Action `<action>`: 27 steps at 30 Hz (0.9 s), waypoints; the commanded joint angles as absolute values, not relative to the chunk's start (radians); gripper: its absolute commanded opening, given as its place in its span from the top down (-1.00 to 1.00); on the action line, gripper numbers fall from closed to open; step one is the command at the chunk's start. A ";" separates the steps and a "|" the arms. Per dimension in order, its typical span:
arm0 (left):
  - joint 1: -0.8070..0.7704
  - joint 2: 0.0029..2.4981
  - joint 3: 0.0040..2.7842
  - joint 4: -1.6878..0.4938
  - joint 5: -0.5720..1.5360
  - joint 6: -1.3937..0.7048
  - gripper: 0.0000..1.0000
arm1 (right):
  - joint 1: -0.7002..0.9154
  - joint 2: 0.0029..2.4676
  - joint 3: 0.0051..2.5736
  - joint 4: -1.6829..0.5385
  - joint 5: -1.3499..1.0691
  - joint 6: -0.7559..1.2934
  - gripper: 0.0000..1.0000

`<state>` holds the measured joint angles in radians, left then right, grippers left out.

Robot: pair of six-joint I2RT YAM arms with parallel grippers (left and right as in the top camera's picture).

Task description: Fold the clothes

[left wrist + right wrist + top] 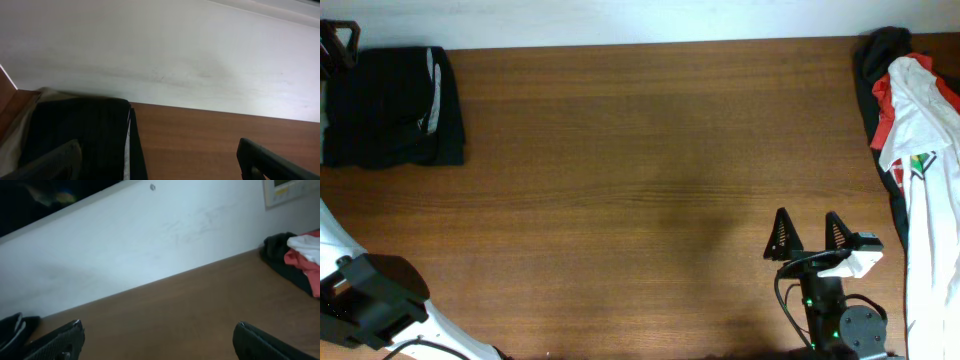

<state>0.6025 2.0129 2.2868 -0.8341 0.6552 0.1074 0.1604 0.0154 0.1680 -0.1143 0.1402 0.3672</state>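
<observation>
Right gripper empty, fingers spread wide, poised over table. Unfolded pile, white shirt on top, lies ahead and right of those fingers. Long axis runs straight away from fingers, along table edge. Right arm clearly nearer, so likely its reach. Left gripper also wide, nothing held. Folded black garment sits just ahead-left of its fingers.

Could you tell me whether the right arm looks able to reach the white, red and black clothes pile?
Probably yes: the open right gripper sits beside the white, red and black clothes pile, only bare wooden table between.
</observation>
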 commanded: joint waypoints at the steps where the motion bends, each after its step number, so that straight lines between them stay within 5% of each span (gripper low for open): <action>1: 0.605 2.021 2.286 -0.833 0.666 0.102 -0.98 | 0.155 0.003 0.096 0.001 0.135 0.376 -0.97; 7: 0.605 2.021 2.286 -0.833 0.666 0.102 -0.98 | 0.118 0.003 0.006 0.174 0.135 0.376 -0.97; 16: 0.605 2.021 2.286 -0.833 0.666 0.102 -0.98 | 0.064 0.003 0.006 -0.071 0.130 0.376 -0.97; 27: 0.605 2.021 2.286 -0.833 0.666 0.102 -0.98 | 0.064 0.003 0.006 -0.070 0.124 0.376 -0.97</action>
<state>0.6025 2.0129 2.2868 -0.8341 0.6552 0.1074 0.0715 0.0116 0.0105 -0.0601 0.1295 0.3672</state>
